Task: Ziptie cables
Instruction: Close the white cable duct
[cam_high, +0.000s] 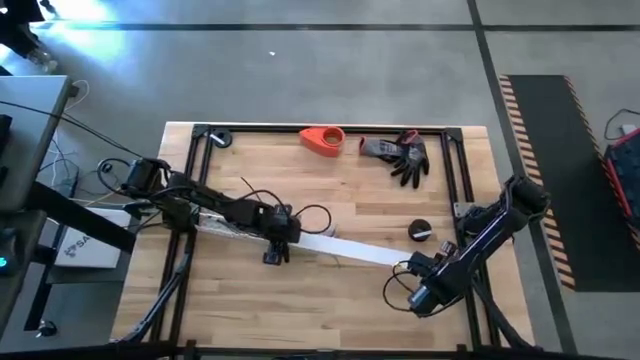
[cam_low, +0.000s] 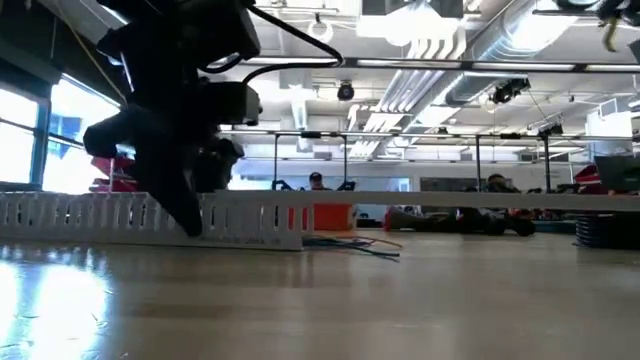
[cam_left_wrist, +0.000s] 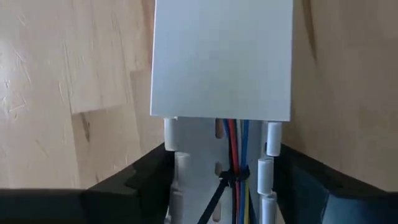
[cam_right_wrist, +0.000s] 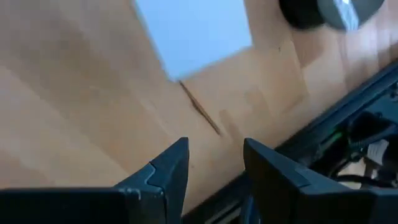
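Left gripper (cam_left_wrist: 227, 186) steadies the channel (cam_left_wrist: 186, 186) holding the cables (cam_left_wrist: 236, 149).
Its 2 fingers straddle the channel, apparently gripping; right gripper (cam_right_wrist: 214, 168) waits narrowly parted, empty.

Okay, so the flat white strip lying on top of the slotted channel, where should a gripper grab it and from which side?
Probably the free end of the flat white strip, nearest the right gripper, which is open. The strip lies flat on top of the channel, its free end clear of the table, so coming straight down gives little to pinch; better to slide in low from the table's right side and pinch across its narrow width. The other end sits over the slotted channel by the left gripper.
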